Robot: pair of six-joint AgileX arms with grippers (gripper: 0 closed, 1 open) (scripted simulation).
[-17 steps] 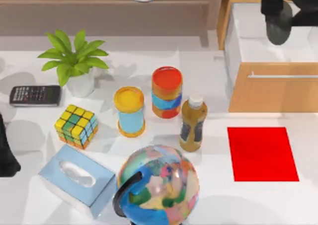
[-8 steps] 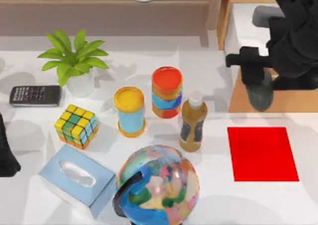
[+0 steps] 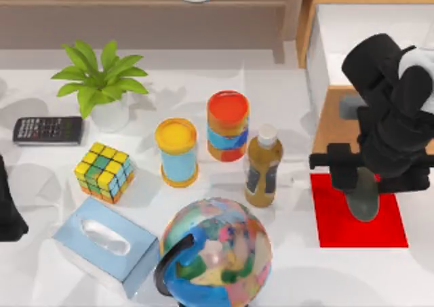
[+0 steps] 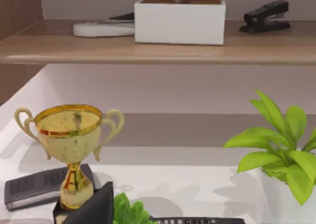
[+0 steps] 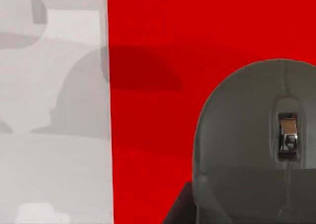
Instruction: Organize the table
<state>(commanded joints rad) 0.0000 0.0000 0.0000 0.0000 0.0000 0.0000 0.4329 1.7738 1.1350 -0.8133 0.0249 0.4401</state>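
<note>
Hovering right end effector (image 3: 366, 195) holds grey mouse (image 5: 254, 135) above table (image 3: 291, 266).

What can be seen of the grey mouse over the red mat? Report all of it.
The grey mouse is a rounded, matte, plastic-looking computer mouse with a metallic scroll wheel in a narrow slot. The right gripper carries it above the red mat, near the mat's upper middle in the top view, its long axis roughly toward the near table edge. It does not touch the mat.
</note>
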